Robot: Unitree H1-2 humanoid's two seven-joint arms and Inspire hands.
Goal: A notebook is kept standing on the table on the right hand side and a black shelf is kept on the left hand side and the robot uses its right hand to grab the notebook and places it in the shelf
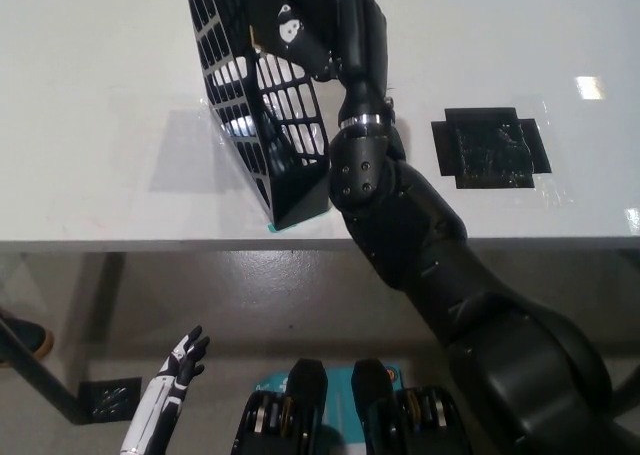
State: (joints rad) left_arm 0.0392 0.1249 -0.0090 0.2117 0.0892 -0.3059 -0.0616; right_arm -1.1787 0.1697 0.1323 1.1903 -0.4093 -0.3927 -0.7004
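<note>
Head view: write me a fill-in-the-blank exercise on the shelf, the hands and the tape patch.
1. The black mesh shelf stands on the ____ table.
2. The right hand reaches over the ____.
3. The white left hand hangs below the table edge with its fingers ____.
4. The black tape patch lies to the shelf's ____.

Missing: white; shelf; apart; right

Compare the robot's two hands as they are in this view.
The left hand is white, hangs low below the table edge, fingers apart, holding nothing. The right hand is black, raised over the table at the black shelf; its grasp cannot be made out.
</note>
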